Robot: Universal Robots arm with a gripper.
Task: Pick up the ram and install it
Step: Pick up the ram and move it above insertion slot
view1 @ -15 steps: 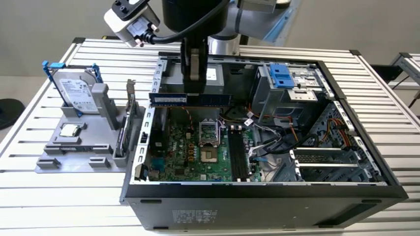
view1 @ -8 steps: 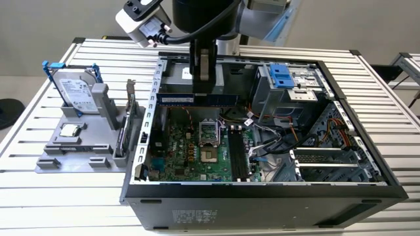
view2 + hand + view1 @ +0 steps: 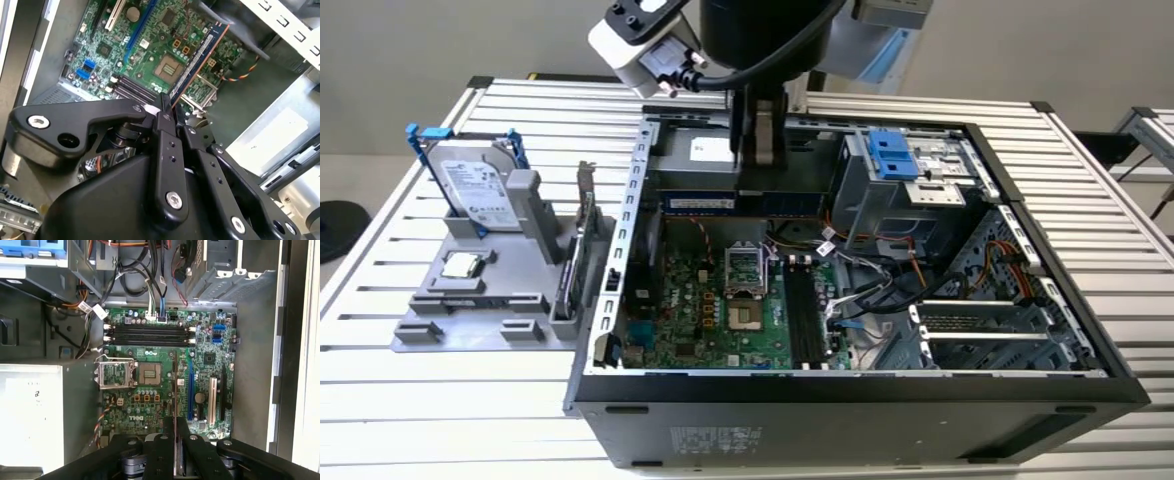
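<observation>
Pick-up done: gripper, upper centre of the exterior view, clenched on the ram, held over the open case — memory slots unfilled, so install not yet done

I see, exterior view: open PC case on slotted alu table. Mobo flat inside, CPU socket near its middle. Cable bundle at 3 o'clock of socket, blue drive latch at 1 o'clock. Grey stand at 9 o'clock of case. HDD stands in it w/ blue bracket. Small square CPU chip at 6 o'clock of HDD.
</observation>
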